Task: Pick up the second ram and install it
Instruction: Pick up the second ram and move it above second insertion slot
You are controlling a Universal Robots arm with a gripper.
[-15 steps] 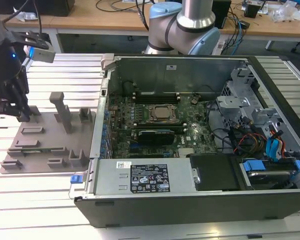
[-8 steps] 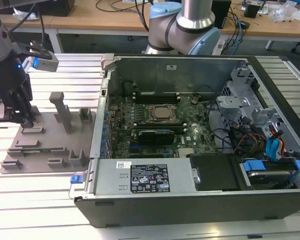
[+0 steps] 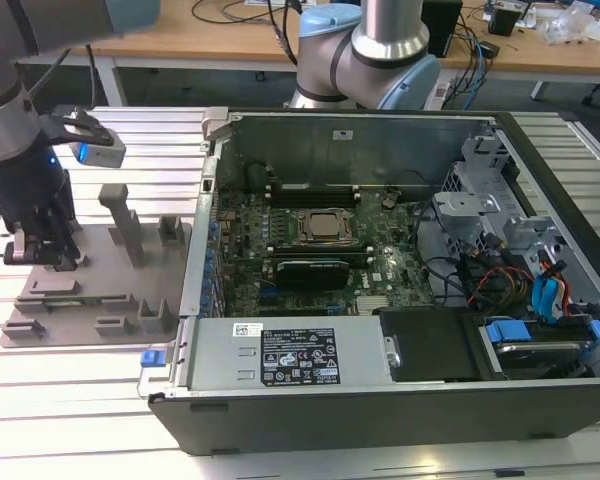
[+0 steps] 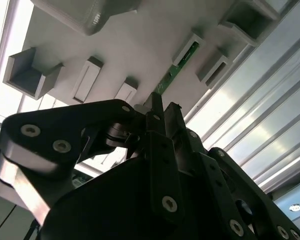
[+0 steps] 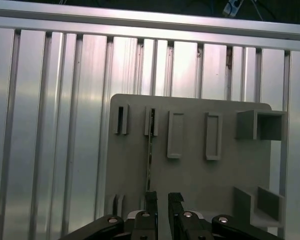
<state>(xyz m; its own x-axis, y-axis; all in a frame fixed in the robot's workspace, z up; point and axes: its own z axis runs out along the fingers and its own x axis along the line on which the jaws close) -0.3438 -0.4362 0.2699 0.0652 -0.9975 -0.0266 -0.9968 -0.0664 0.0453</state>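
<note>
Second ram, one green stick, stands edgewise in the one grey tray. The single gripper hangs over the tray, jaws narrowly parted. A ribbed metal surface lies beneath the tray.

We are seeing a green second ram with dark chips, a plain pale grey tray, a matte black hand, a silver groove-striped worktop, and a black computer case with a green motherboard and blue cables.

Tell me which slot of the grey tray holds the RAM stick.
The narrow slot in line with the claw: the green RAM stick stands in it; neighbouring slots look empty.
</note>
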